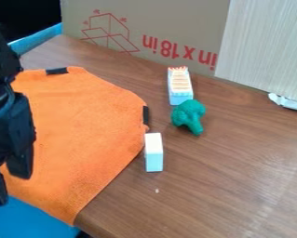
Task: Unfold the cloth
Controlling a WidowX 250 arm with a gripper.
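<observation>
Gripper by left edge of orange cloth, fingers apart; I'd pinch single layer, peel slowly outward.

Just the one cam here, sitting above the desk and angled down, looking across the top toward the printed cardboard at the back. It's pretty close in tbh, so the frame crops both desk and robot arm.
</observation>
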